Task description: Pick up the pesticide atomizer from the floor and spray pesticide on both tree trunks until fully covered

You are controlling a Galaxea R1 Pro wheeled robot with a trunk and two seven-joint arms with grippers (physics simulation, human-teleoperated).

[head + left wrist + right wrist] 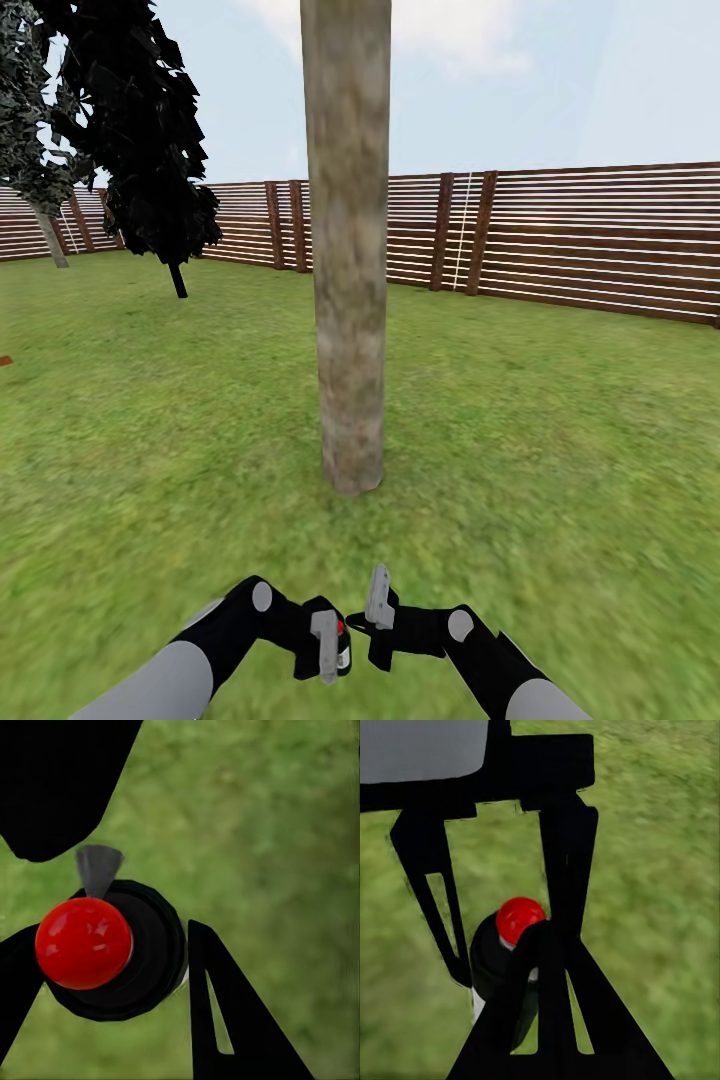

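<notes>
A: Left gripper (331,640), low in my head view: what is between its fingers?

B: I see it clenched on the pesticide atomizer (341,643). In my left wrist view the atomizer (112,949) is seen end-on: a glossy red ball top sits on a round black body, with a small grey wedge-shaped piece jutting from its edge. One black finger (225,1012) lies against the body's side, and the other presses it from the opposite side.

A: And the right gripper (378,608)?

B: I hold it just beside the left one, its black fingers pointing left. In my right wrist view its black fingers (559,1020) partly cover the atomizer (506,952), whose red cap and dark body show beyond them, with the left gripper's fingers on either side of the bottle. I cannot tell whether the right gripper is released or clenched.

A: Where does the task's tree stand?

B: Its trunk (348,250) rises straight ahead of both arms, well apart from the grippers: a thick, branchless column of mottled pale grey-brown bark, slightly flared where it meets the lawn (560,450). The crown is cut off by the top edge.

A: Surroundings?

B: Green grass runs to a reddish-brown slatted fence (590,240). A dark, narrow tree (150,130) stands at far left, near the fence.
</notes>
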